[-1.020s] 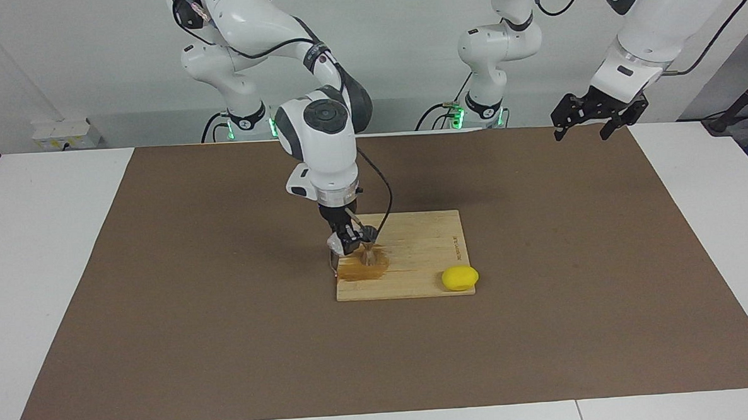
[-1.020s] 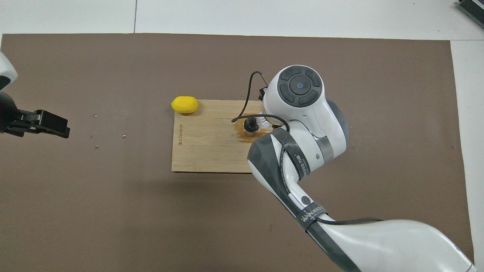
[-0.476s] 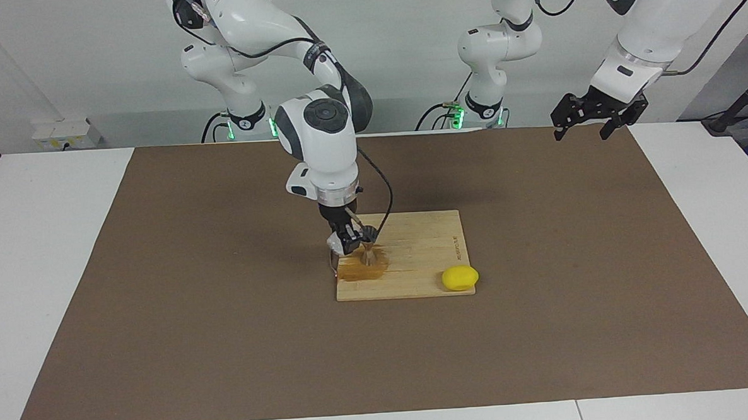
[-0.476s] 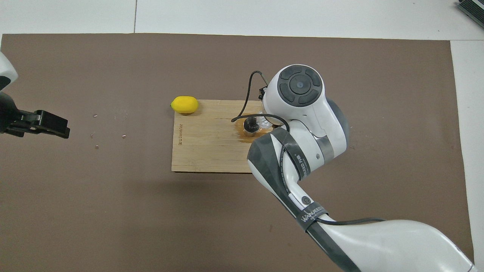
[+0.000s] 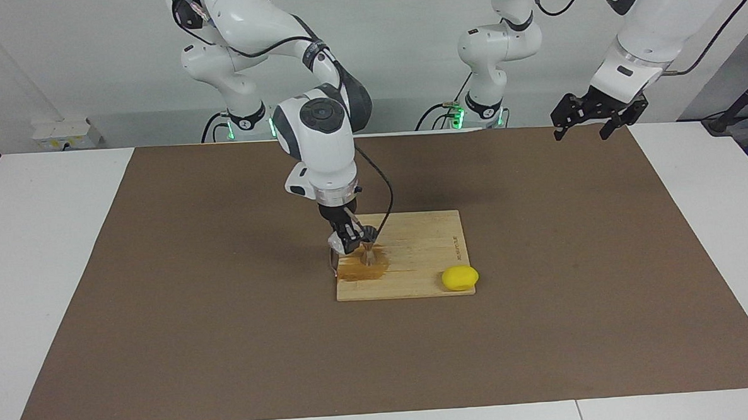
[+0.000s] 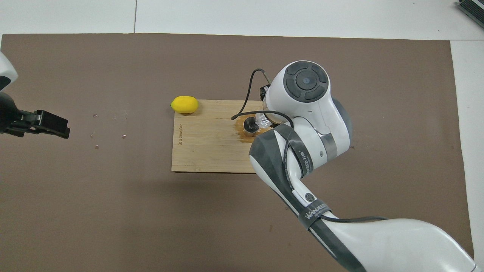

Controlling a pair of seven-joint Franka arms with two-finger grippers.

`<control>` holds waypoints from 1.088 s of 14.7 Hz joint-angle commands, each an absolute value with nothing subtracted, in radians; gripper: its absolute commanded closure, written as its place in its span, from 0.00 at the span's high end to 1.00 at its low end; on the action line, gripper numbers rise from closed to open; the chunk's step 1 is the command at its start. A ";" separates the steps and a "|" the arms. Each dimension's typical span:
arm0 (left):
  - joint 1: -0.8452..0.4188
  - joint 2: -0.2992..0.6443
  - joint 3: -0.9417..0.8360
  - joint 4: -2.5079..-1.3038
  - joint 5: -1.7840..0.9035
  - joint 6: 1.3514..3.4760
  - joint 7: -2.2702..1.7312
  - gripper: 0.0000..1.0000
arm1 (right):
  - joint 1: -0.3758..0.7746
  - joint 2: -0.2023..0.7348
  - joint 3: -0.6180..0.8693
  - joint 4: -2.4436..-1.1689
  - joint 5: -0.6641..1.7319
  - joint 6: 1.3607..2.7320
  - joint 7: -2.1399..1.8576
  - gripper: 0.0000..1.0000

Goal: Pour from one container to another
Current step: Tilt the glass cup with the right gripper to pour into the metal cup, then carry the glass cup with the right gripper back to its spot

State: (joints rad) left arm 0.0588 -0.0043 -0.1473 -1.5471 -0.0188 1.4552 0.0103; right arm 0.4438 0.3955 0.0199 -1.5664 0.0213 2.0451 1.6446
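Facing view: the right gripper (image 5: 349, 241) is closed on the small glass cup (image 5: 336, 243), tipped over the metal jigger (image 5: 368, 253). The jigger stands upright on the wooden board (image 5: 426, 245) in a wet brown patch (image 5: 359, 270). A lemon (image 5: 459, 277) lies at the board's corner farthest from the robots. The left gripper (image 5: 590, 121) waits open, raised over the mat (image 5: 572, 277) at its own end of the surface.

White table (image 5: 48, 262); brown mat (image 5: 228, 342) on it; wooden board (image 5: 423, 246) on mat.
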 commanded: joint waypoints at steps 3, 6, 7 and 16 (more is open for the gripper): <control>0.064 -0.028 -0.149 -1.568 -0.023 1.447 0.003 1.00 | 0.393 0.408 0.026 -1.539 0.142 2.043 1.661 0.00; 0.064 -0.028 -0.149 -1.568 -0.023 1.447 0.003 1.00 | 0.350 0.411 0.026 -1.540 0.244 2.049 1.654 0.00; 0.064 -0.028 -0.149 -1.568 -0.023 1.447 0.003 1.00 | 0.333 0.411 0.028 -1.548 0.271 2.062 1.654 0.00; 0.066 -0.028 -0.149 -1.568 -0.023 1.447 0.003 1.00 | 0.072 0.315 0.028 -1.843 0.651 2.143 1.334 0.00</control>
